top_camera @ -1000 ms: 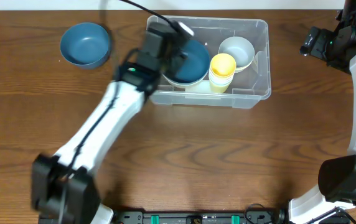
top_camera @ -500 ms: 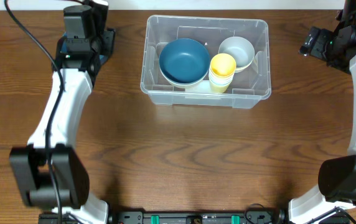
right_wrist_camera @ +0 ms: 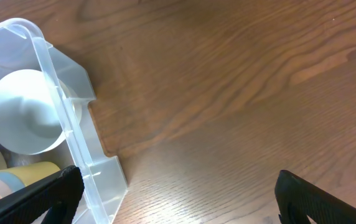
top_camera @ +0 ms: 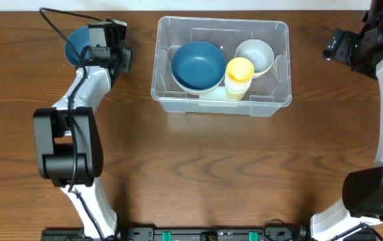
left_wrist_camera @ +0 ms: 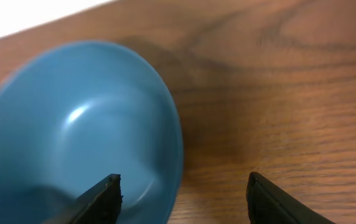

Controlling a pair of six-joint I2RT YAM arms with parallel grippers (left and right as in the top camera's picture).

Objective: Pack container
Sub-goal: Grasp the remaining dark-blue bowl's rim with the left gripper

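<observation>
Container (top_camera: 272, 100): clear plastic bin, upper centre of the overhead frame, sitting flat on the wooden table (top_camera: 211, 167), long side running left to right. Nothing is gripping it. Inside it, at the left, is a dark blue bowl (top_camera: 197, 65), open side up, nested on something pale that is mostly hidden. A yellow cup stack (top_camera: 239, 73) stands upright in the middle, touching the blue bowl's right side. A white bowl (top_camera: 254, 55) sits at the upper right of the bin, just behind the stack. In the right wrist view the lower cups of the stack show pink and light blue rims.

A second blue bowl (left_wrist_camera: 72, 130) sits on the table at the upper left of the overhead frame, well apart from the bin and partly covered by the left arm. The left gripper (left_wrist_camera: 181, 199) is right at this bowl with its fingers moderately spread. One finger is over the bowl's inside and the other over bare wood, with the rim between them. No clamp on the rim is visible. A black cable (top_camera: 57, 15) loops off the left arm along the top edge.

The right gripper (right_wrist_camera: 178, 199) is at the upper right, near the bin's right end. Its fingers are spread fully wide, with only bare table between them, and it holds nothing.
</observation>
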